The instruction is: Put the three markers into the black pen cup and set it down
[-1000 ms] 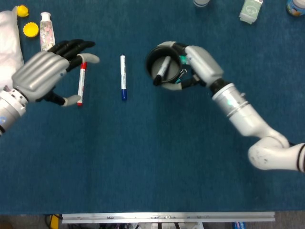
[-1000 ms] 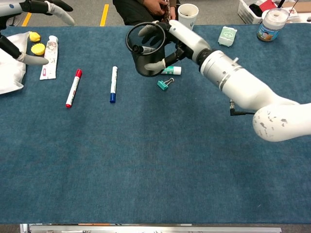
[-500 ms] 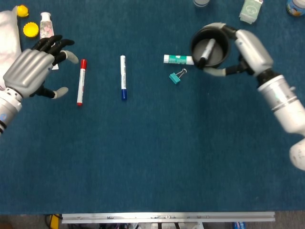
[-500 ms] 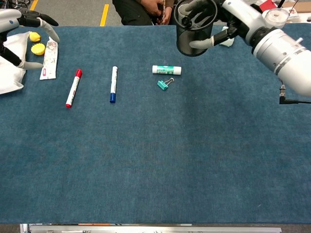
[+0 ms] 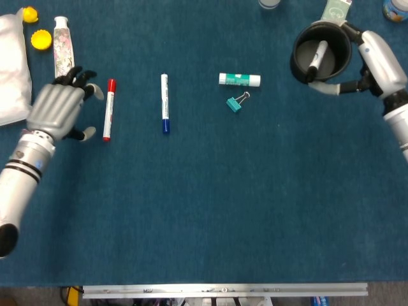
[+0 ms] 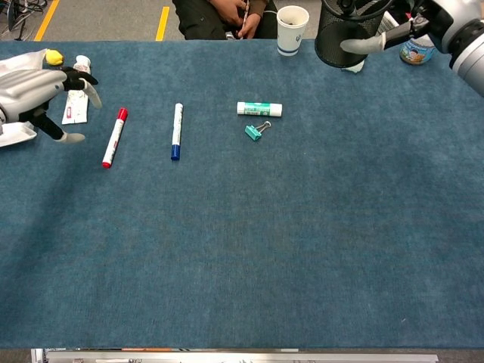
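Done: while the black pen cup (image 5: 322,50) is gripped aloft by the right hand (image 5: 373,60) near the far right corner, one marker (image 5: 317,55) is inside.
Left: red marker (image 5: 108,109) and blue marker (image 5: 164,103) lie at the surface's far left.
Left hand (image 5: 58,108): fingers spread, nothing held.

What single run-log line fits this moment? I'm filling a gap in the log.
right robot hand: holds black pen cup, one marker inside | left robot hand: open beside red marker | blue marker: on table
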